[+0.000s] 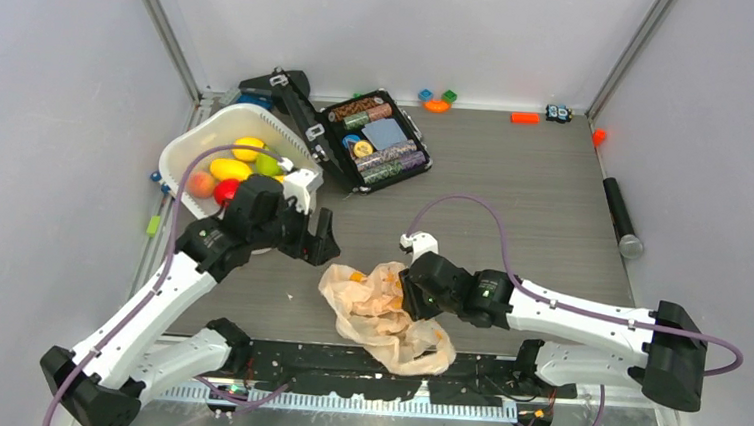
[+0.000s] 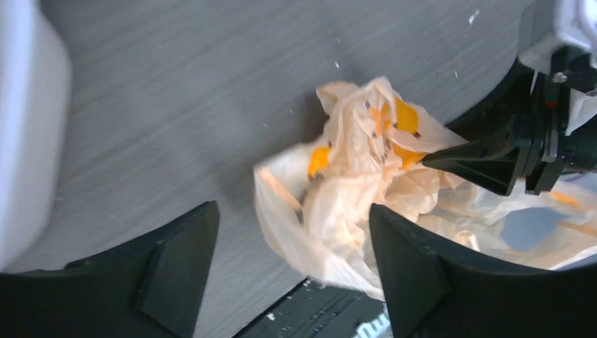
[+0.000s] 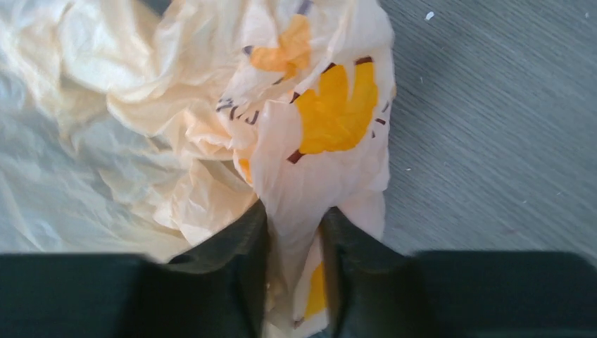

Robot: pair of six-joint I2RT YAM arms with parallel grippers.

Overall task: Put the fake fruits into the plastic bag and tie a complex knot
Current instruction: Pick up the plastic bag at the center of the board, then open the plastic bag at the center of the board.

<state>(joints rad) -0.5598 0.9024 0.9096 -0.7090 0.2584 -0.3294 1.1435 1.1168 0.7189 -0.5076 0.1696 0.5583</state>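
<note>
The plastic bag (image 1: 381, 309) lies crumpled and flat on the table near the front edge, pale peach with yellow-orange prints (image 3: 338, 105). My right gripper (image 1: 404, 293) reaches in from the right and is shut on a raised fold of the bag (image 3: 211, 105), which fills the gap of that gripper (image 3: 294, 215). My left gripper (image 1: 308, 246) hangs open just left of the bag (image 2: 352, 176), and nothing is gripped between the fingers of that gripper (image 2: 292, 215). The fake fruits (image 1: 236, 168) sit in a white tub (image 1: 221, 122) at the back left.
An open black case of poker chips (image 1: 378, 141) stands behind the bag. Small toys (image 1: 438, 101) and an orange block (image 1: 525, 117) lie along the back wall. A black cylinder (image 1: 620, 218) lies at the right. A black rail (image 1: 341, 381) runs along the front edge.
</note>
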